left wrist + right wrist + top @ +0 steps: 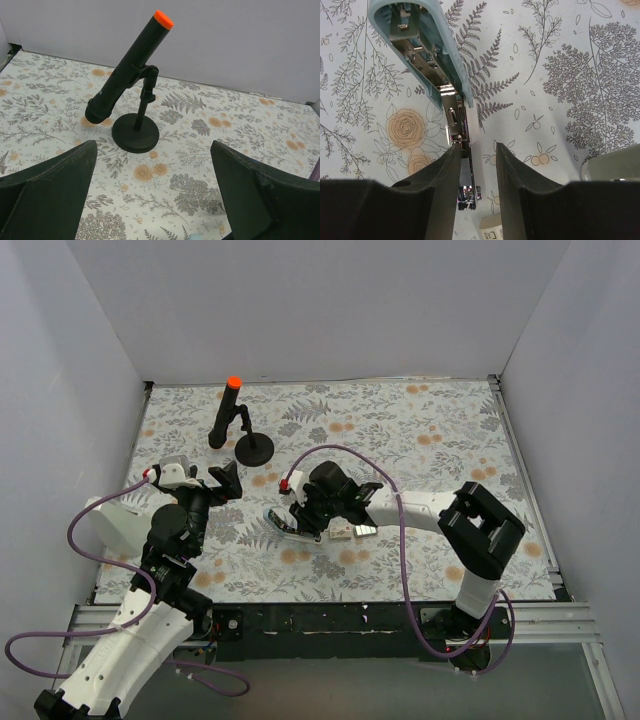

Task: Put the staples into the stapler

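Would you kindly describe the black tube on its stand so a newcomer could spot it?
Start at the floral table cover and look to its far left part, just beyond the open left gripper. There a black tube leans on a thin post over a round base; its bright orange cap matches no other object nearby.

Tabletop: covered by a pale cloth printed with grey ferns and orange flowers.
Back wall: plain white panel, upright along the cloth's 12 o'clock edge.
Left wall: white panel at 9 o'clock, joining the back wall in a corner.
Right wall: matching white panel at 3 o'clock.
Rails: silver aluminium bars along the 6 o'clock edge, with a black strip between them.
Light: soft and even, with only faint shadows.
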### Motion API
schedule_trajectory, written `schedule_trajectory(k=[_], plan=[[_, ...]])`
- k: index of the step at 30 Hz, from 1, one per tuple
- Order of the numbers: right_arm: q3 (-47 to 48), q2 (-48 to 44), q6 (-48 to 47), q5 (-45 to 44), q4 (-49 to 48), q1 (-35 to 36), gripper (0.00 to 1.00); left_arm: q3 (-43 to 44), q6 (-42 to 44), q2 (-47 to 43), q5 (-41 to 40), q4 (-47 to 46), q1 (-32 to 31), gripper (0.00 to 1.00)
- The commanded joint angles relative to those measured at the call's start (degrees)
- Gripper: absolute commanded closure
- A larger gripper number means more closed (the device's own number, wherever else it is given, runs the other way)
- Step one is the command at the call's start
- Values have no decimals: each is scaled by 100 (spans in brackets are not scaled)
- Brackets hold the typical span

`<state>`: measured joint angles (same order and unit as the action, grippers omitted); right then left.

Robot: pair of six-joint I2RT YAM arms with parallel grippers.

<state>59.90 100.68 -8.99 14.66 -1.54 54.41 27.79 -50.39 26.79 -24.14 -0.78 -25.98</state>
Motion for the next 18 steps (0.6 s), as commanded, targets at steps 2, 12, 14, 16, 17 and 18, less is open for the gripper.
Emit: schedule_trajectory(k=[2, 12, 14, 16, 17, 18], plan=[[224, 109, 47, -68, -127, 43, 58, 148, -15, -24, 68, 42, 58, 2], [172, 101, 3, -200, 22, 61, 58, 139, -23, -24, 94, 42, 66, 2], [136, 39, -6, -209, 40, 61, 58, 139, -23, -33, 94, 42, 66, 2], [101, -5, 3, -209, 40, 61, 58, 148, -23, -33, 94, 42, 66, 2], [92, -75, 3, -191, 49, 61, 58, 139, -23, -33, 94, 42, 66, 2], [92, -110, 12, -130, 40, 61, 58, 148, -23, -33, 94, 42, 66, 2]])
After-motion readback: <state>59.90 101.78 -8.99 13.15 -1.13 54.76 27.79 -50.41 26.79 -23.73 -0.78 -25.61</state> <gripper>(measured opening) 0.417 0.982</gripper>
